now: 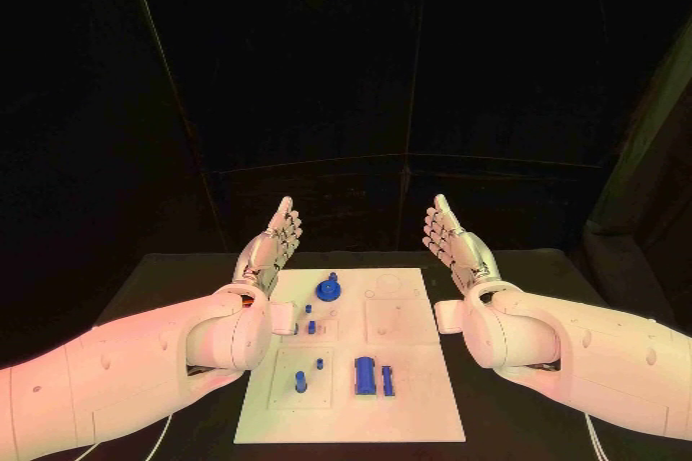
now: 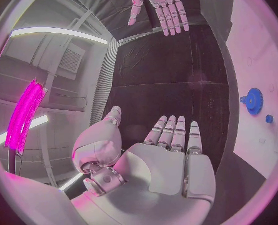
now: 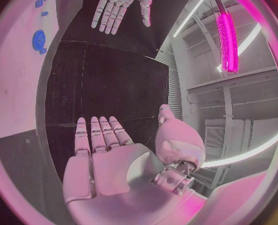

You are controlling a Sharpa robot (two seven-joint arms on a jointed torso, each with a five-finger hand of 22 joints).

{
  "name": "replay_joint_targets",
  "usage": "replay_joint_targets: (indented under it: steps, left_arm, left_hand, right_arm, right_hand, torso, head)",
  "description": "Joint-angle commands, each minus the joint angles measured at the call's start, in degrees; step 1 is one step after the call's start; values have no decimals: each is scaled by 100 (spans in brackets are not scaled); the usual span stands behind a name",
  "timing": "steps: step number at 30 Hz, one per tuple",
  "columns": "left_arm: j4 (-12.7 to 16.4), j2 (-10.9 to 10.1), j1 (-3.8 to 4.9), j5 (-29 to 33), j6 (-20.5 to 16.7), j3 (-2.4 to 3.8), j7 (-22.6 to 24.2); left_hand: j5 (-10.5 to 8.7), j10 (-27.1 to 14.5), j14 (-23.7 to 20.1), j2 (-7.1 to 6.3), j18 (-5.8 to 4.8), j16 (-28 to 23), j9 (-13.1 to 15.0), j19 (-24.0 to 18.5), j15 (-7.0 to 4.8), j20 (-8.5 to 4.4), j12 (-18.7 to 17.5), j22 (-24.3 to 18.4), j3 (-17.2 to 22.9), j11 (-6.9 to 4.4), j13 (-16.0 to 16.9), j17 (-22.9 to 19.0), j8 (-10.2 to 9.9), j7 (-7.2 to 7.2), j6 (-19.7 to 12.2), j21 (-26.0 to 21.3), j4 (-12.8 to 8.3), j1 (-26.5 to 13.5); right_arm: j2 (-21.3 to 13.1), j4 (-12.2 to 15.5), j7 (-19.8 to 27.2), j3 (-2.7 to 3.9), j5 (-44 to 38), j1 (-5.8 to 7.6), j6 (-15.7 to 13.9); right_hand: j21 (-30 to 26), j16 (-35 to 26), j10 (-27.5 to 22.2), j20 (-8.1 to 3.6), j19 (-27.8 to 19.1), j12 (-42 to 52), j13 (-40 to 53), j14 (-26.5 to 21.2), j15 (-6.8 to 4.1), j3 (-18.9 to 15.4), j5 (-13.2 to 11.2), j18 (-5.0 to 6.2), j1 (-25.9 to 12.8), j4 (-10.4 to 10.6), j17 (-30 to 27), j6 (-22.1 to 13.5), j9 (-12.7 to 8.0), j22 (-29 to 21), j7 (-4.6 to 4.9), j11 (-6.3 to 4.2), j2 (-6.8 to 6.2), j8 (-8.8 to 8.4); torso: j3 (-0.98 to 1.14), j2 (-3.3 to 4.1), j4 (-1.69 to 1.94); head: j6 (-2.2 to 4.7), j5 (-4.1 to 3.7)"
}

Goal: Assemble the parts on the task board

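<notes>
The white task board (image 1: 418, 401) lies on the black tabletop (image 1: 173, 281) between the left hand (image 1: 270, 243) and right hand (image 1: 456, 243). Both hands hold nothing, fingers straight, flanking its far end. Blue parts (image 1: 374, 375), apparently untouched, sit on it.

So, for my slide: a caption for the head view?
Both silver hands, left hand and right hand, open beside the white task board with blue parts.
</notes>
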Motion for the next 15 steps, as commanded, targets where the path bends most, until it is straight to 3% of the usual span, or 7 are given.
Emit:
replay_joint_targets:
  steps: [1,6,7,15]
  left_arm:
    - [100,-24,-15,-236,-702,26,150]
    - [106,-26,-17,-238,-712,27,151]
    - [106,-26,-17,-238,-712,27,151]
    - [106,-26,-17,-238,-712,27,151]
  left_hand:
    - [-22,-490,-454,0,-212,-63,-9,-247,-42,-309,-39,-78,-424,-34,-7,-10,-23,-31,-495,-22,0,-665]
    - [-22,-654,-608,0,-212,-63,-9,-335,-42,-309,-39,-78,-424,-34,-7,-10,-23,-31,-664,-22,0,-887]
    - [-22,-687,-639,0,-212,-63,-9,-737,-42,-309,-39,-78,-424,-34,-7,-10,-23,-31,-694,-22,0,-931]
    - [-22,-906,-851,0,-212,-63,-9,-737,-42,-309,-39,-78,-424,-34,-7,-10,-23,-31,-927,-22,0,-1240]
  right_arm:
    - [-3,19,157,3,175,10,-301]
    - [-3,19,157,3,175,10,-301]
    - [-3,19,157,3,175,10,-301]
    - [-3,19,157,3,175,10,-301]
  right_hand:
    - [-38,-26,-524,-322,-463,-33,-8,-513,-39,152,-36,-211,-722,9,-8,-491,-8,-9,-66,-61,-4,-23]
    - [-38,-26,-695,-322,-619,-33,-8,-681,-39,152,-36,-211,-965,9,-8,-655,-8,-9,-66,-61,-4,-23]
    - [-38,-26,-731,-322,-640,-33,-8,-714,-39,152,-36,-211,-1010,9,-8,-687,-8,-9,-66,-61,-4,-23]
    - [-38,-26,-957,-322,-852,-33,-8,-938,-39,152,-36,-211,-1335,9,-8,-902,-8,-9,-66,-61,-4,-23]
  torso:
    - [2,-2,-1]
    - [2,-2,-1]
    - [2,-2,-1]
    - [2,-2,-1]
  head:
    - [0,-1]
    - [0,-1]
    - [0,-1]
    - [0,-1]
